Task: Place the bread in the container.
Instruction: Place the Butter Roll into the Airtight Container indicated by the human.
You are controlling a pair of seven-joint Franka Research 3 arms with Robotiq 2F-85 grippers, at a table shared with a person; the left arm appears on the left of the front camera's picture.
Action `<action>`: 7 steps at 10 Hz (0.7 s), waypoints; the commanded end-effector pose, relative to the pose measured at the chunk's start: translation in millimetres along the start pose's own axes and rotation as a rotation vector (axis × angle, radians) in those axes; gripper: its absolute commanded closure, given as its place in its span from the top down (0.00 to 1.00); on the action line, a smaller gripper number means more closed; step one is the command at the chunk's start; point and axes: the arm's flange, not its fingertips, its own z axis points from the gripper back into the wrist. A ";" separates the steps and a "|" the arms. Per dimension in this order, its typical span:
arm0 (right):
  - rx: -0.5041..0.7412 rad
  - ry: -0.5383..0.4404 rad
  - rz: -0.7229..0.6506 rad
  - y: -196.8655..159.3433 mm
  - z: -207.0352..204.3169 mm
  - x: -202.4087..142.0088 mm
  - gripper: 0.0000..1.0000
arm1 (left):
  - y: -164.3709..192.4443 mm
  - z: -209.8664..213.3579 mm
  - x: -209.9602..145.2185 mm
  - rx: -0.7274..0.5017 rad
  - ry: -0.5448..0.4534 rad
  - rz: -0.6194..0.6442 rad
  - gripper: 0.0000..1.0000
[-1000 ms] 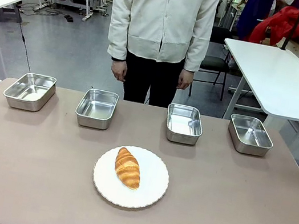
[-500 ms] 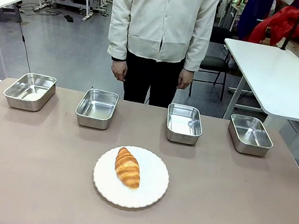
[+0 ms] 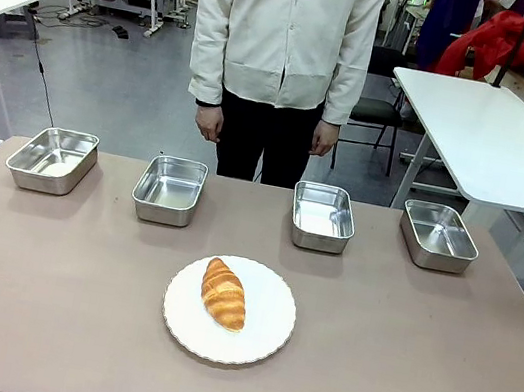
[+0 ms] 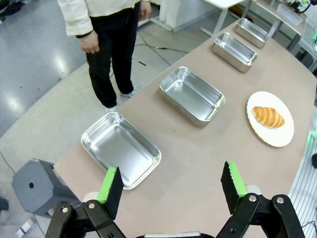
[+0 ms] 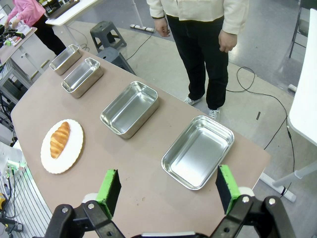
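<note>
Right, the golden-brown glossy croissant point(image 3: 224, 293) lies on the round white plate point(image 3: 261, 343), mid-table, nearer my side than the row of four shallow rectangular stainless-steel pans point(image 3: 169, 190). Left gripper point(image 4: 171, 171) and right gripper point(image 5: 167, 172) both hang wide apart, empty. My worry: squeeze hard and the crust crushes, squeeze lightly and it slips. Four identical pans also invite a wrong drop.

Bright, even light fell from overhead. The pans point(image 3: 170, 190) gleamed with soft glare and cast faint shadows on the surface point(image 3: 395, 362). Wrist views curved at their edges; everything was sharp.
</note>
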 end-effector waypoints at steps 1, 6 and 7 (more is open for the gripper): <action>0.007 -0.013 0.006 -0.4 -0.7 1.1 1.00 | -0.2 0.2 0.8 -0.003 -0.004 -0.004 1.00; 0.007 -0.013 0.006 -0.4 -0.7 1.1 1.00 | -0.2 0.2 0.8 -0.003 -0.004 -0.004 1.00; 0.007 -0.013 0.006 -0.4 -0.7 1.1 1.00 | -0.2 0.2 0.8 -0.003 -0.004 -0.004 1.00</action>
